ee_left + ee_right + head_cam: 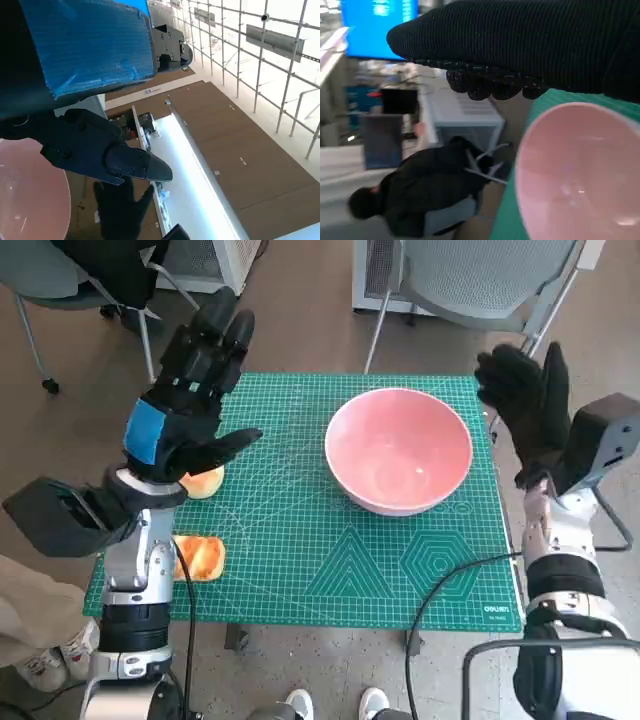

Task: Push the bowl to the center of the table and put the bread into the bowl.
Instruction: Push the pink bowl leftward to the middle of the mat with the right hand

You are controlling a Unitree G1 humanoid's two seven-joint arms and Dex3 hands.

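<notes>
On the green mat | bowl right of middle, empty | bread at left edge | right hand spread, empty, beside bowl | left hand raised, open, empty | step: push bowl; next: nudge it leftward.

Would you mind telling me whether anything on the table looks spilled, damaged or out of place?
Nothing stands out. The pink bowl sits upright and empty on the green cutting mat, and two bread pieces lie near the mat's left edge, beside the left hand.
</notes>
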